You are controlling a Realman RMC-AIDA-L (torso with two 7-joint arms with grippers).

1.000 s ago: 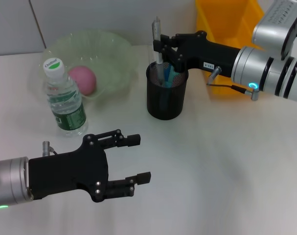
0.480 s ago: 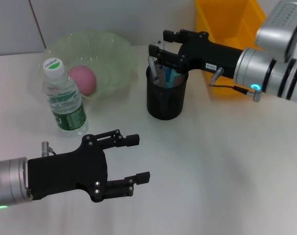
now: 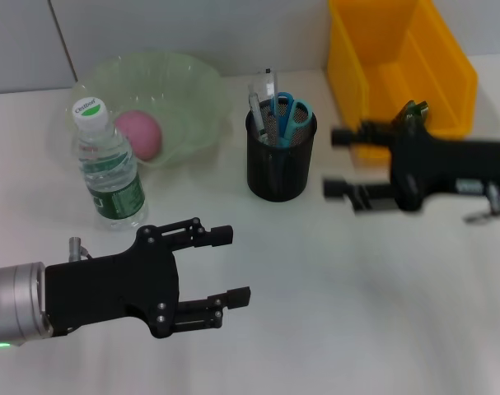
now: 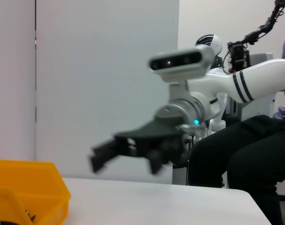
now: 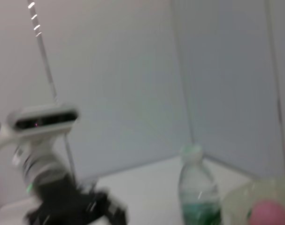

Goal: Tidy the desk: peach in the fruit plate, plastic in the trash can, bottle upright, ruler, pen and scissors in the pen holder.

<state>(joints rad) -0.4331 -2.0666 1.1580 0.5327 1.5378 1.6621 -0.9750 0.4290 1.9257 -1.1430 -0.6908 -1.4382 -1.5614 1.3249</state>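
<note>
R gripper (image 3: 338,162) pulled back from over holder (image 3: 280,167), now right of it, jaws apart, empty; pen left in holder; L gripper (image 3: 231,266) unmoved in front of holder, fingers spread.

The table (image 3: 373,321) is white and smooth, and it fills most of the head view. Behind its far edge stands a pale grey wall (image 3: 184,25) made of flat panels, with a thin dark seam running down near the left side. In the left wrist view the same kind of wall (image 4: 104,70) shows a vertical seam as well. Beyond the table's far edge a person (image 4: 245,154) sits in black trousers; a bit of purple sleeve shows at the picture's edge. Above the person, a thin black jointed stand (image 4: 256,33) reaches upward.
</note>
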